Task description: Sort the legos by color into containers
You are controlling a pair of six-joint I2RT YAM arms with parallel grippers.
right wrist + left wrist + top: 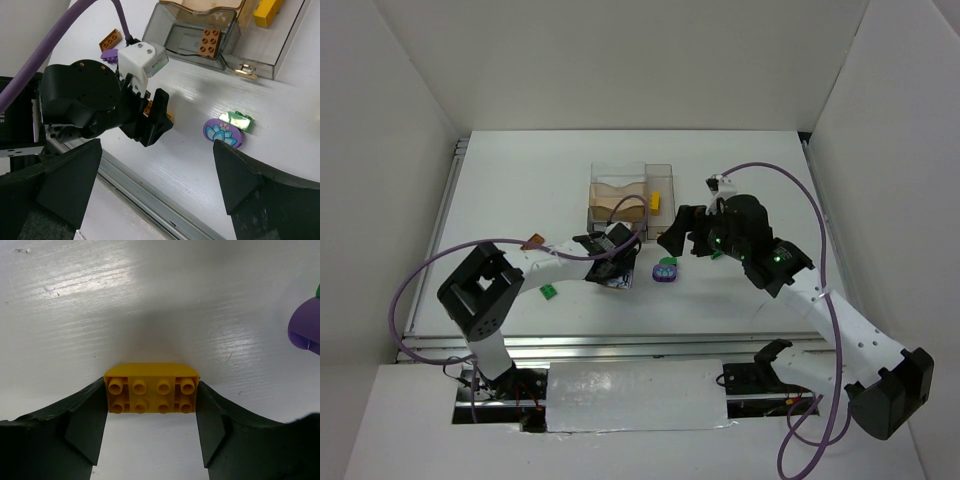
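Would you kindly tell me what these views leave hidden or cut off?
The yellow brick: top view, covered by the left pincer gripping it.
The rounded purple piece: left wrist view, cut off by the right edge.
The containers: right wrist view, far part cut off by the top edge.
The small purple brick: right wrist view, partly behind the left arm.

Two yellow legos, two orange-brown legos.
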